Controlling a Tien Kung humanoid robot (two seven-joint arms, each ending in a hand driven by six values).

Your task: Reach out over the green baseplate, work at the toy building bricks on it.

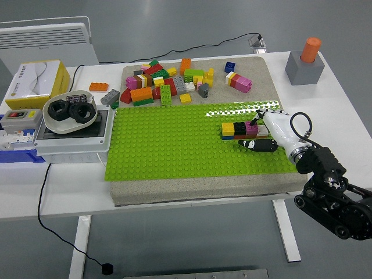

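Observation:
A green baseplate (174,142) lies on a grey mat in the middle of the table. A short row of bricks, yellow, black and pink over a blue and red layer (237,129), stands on its right part. My right hand (261,135), white with black fingers, reaches in from the right over the plate's right edge. Its fingers (260,145) touch the pink brick in the row and its front side; the grip is not clear. A pile of loose coloured bricks (174,81) lies on the mat behind the plate. My left arm is out of view.
A grey electrical box (72,139) with a white bowl of black parts (71,111) stands left of the plate. A switch box (20,119) and a yellow carton (35,81) are further left. A grey block with an orange peg (305,64) stands at back right.

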